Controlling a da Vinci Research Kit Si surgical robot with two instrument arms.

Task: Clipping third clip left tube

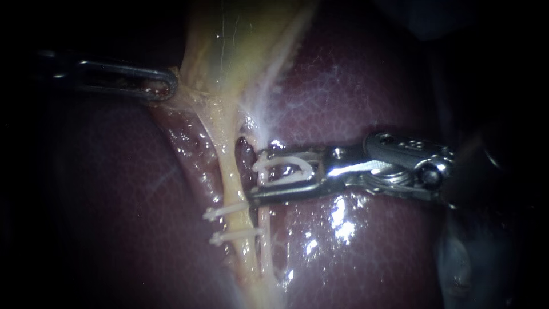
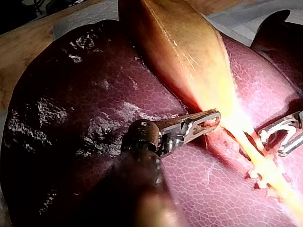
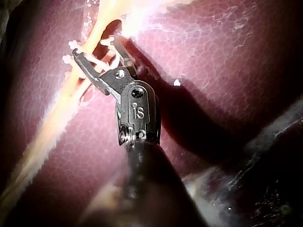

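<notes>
On the left tube (image 1: 231,180), two clips are already seated: an upper clip (image 1: 225,213) and a lower clip (image 1: 234,235). Both lie across the tube, close together. The third clip (image 1: 291,177) is not yet on the tube; it sits open in my right instrument (image 1: 255,176). Status, as I judge it: the clip is loaded and brought up to the site. Enclosing the tube, closing and release are left to do.

Right instrument: the jaws stand wide apart with one leg of the open clip seated against each, so they hold the clip and nothing else. The jaw tips lie just beside the tube, on the side from which the shaft comes in, a little above the upper clip. In the endoscope view the tube appears to lie outside the clip's mouth. The right wrist view shows the tube passing close by the tips, and I cannot tell from it whether the tube has entered the opening.

Left instrument (image 1: 166,86): the jaws are closed on a fold of tissue at the narrow end of the gallbladder (image 1: 240,40), well apart from the clips. That tissue is drawn toward the shaft's side, and the tube runs straight over the liver (image 1: 372,86).

Requirement, in my judgement: the tube must lie fully between the clip's legs before the jaws close.
</notes>
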